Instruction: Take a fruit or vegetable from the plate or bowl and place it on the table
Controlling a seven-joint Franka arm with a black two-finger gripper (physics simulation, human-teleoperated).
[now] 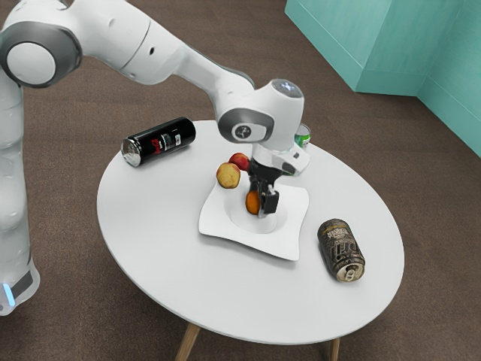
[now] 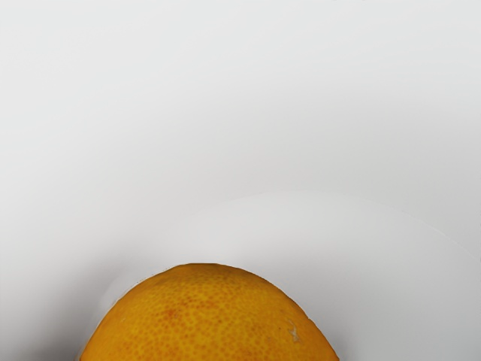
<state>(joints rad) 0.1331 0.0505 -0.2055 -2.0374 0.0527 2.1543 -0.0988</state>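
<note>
Wrist view | orange fruit (image 2: 210, 316): rounded, finely pitted, pale scar | jaws: wide or narrow, cannot tell

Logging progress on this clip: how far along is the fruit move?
Reaching looks done: the gripper is down at the orange. Grasping seems under way, though I can't confirm a hold. Placing is left: the orange is within the plate, not on the table.

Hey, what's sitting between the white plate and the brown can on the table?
Nothing is: the exterior view shows just a narrow, bare strip of tabletop between the white plate and the brown can.
</note>
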